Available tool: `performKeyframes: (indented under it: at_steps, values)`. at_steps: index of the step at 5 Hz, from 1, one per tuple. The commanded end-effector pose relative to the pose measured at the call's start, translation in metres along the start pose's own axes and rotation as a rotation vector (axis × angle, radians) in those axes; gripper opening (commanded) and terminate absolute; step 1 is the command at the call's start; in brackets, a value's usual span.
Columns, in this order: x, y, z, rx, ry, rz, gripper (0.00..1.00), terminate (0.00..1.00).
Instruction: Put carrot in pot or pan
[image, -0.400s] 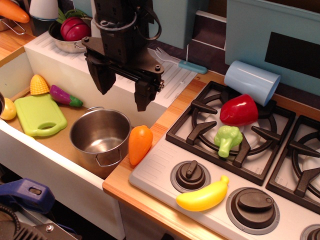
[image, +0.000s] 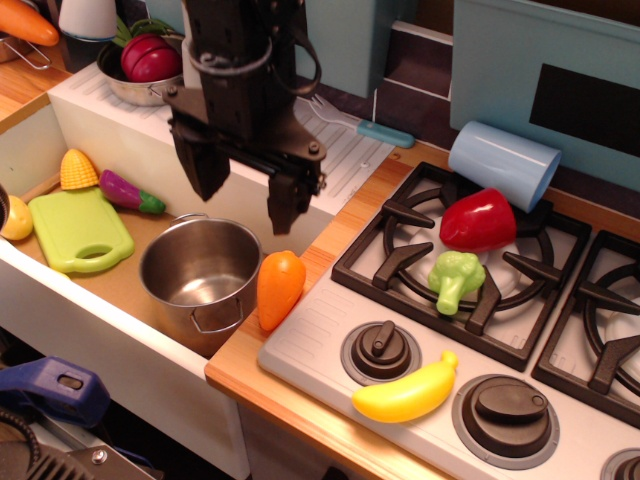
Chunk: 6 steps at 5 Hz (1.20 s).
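Warm, bright indoor light, glare on the pot (image: 200, 272), slightly soft focus.

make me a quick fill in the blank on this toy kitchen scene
1. The carrot lies right beside the ____, not inside it.
2. The end effector hangs above with its jaws ____.
3. The broccoli sits on the ____ grate, below the red pepper.
4. The banana lies between two stove ____.

Missing words: pot; open; burner; knobs

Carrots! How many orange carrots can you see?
2. The stubby carrot leans on the counter edge beside the pot. Another carrot pokes in at the top left corner, partly cut off. More could be hidden behind the gripper.
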<state>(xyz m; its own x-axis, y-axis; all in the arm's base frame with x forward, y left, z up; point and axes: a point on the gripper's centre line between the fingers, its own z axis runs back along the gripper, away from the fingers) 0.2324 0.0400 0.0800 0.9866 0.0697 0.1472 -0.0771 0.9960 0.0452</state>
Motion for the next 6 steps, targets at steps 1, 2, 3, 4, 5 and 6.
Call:
performKeyframes:
  at_steps: [1, 2, 3, 4, 5, 6]
  values:
    - [0.006, 0.0, -0.014, -0.03, -0.059, -0.005, 1.0, 0.0]
    - [0.007, 0.0, -0.026, -0.048, -0.085, -0.007, 1.0, 0.0]
    - [0.005, 0.001, -0.033, -0.076, -0.091, 0.001, 1.0, 0.0]
    - [0.0, -0.001, -0.04, -0.093, -0.106, 0.014, 1.0, 0.0]
    - [-0.002, -0.003, -0.045, -0.104, -0.122, 0.026, 1.0, 0.0]
    - [-0.001, -0.005, -0.052, -0.114, -0.138, 0.034, 1.0, 0.0]
